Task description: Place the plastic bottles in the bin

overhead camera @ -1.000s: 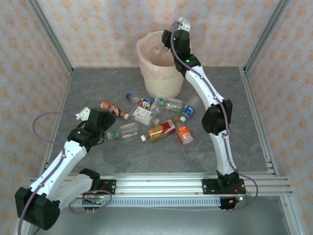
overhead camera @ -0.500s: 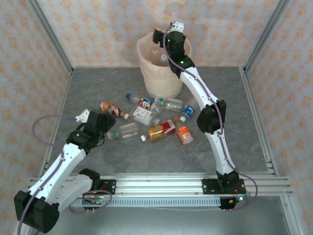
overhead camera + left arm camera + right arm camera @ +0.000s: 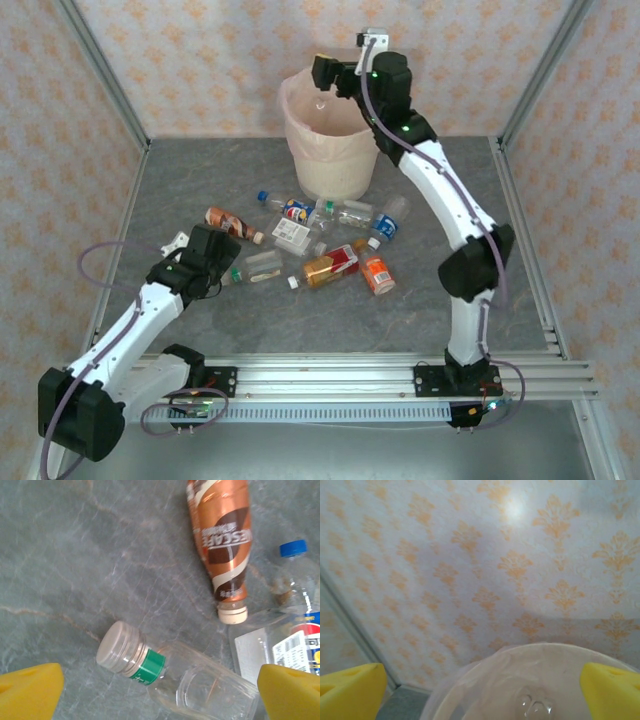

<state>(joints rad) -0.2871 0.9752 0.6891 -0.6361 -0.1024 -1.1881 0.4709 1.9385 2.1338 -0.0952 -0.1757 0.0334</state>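
plastic bottles were found lying on their sides in a loose cluster on the grey table, near the middle and just in front of the bin. the bin was stood at the far side against the patterned wall, lined with a thin pinkish bag.

within the cluster were noted: a brown coffee bottle at the left, a clear bottle with a green band beside it, a flat clear bottle with a white label, a blue-capped bottle, an amber bottle with a red label and an orange bottle.

something clear and rounded was seen low inside the bin; what it was could not be told.

the right gripper was held above the bin's rim, its yellow fingers spread wide with nothing between them.

the left gripper was held low over the left end of the cluster, fingers spread wide to either side of the green-banded bottle. no contact with it was seen.
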